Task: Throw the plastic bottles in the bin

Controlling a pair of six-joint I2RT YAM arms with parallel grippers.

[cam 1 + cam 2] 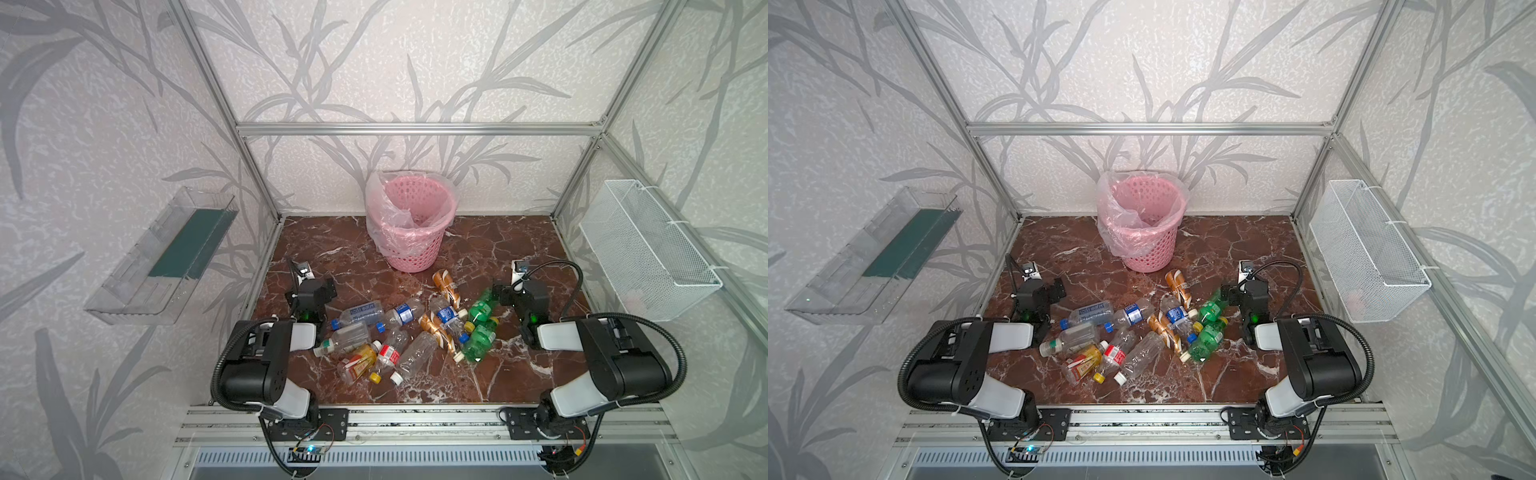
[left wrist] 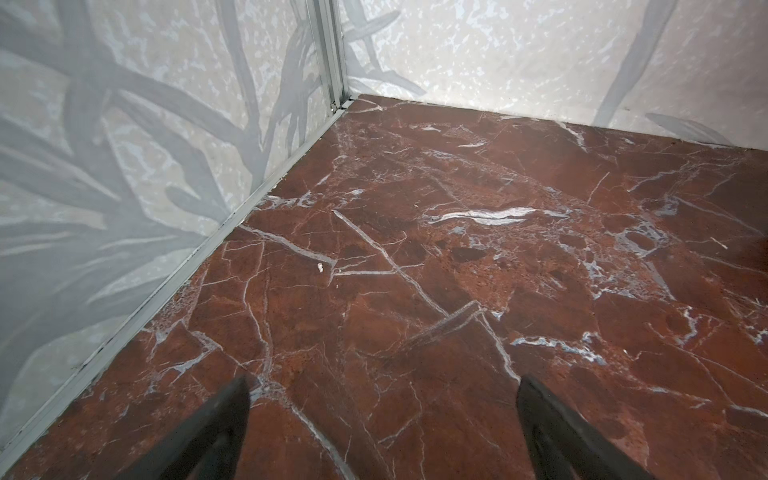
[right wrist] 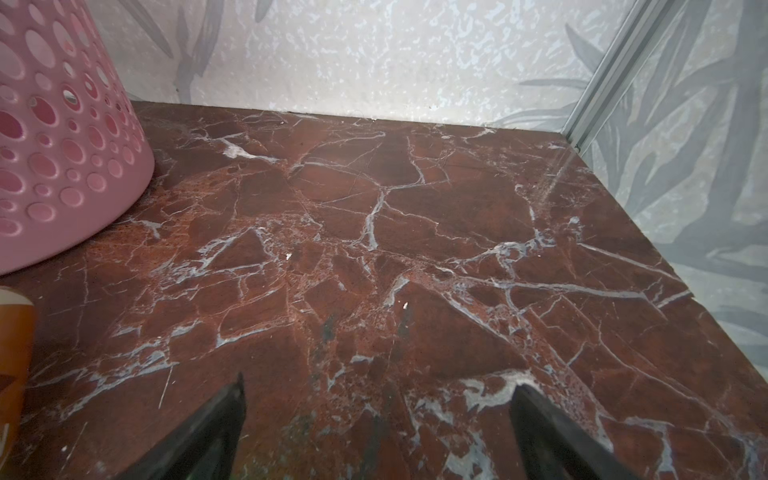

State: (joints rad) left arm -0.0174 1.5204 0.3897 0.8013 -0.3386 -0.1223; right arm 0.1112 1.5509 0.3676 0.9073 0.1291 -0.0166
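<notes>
Both top views, stock listed by size.
1, tabletop (image 1: 478, 249): red-brown marble, bare beneath left gripper (image 2: 382, 390) and right gripper (image 3: 378, 390).
2, bin (image 1: 415, 249): pink, perforated, upright, ahead of and between the two; no bottle visible inside; clear liner (image 1: 386, 216) slumps over the side nearer the left gripper.
3, plastic bottles (image 1: 399, 332): about a dozen, lying in a heap between the two; none binned.
4, left gripper: jaws spread wide, holding nothing.
5, right gripper: likewise wide and empty; green bottle (image 1: 482, 307) just beside it.
Handling advice: take edge bottles first, pinch across mid-body, lift clear of the rim, release over the opening, away from the sagging liner.
</notes>
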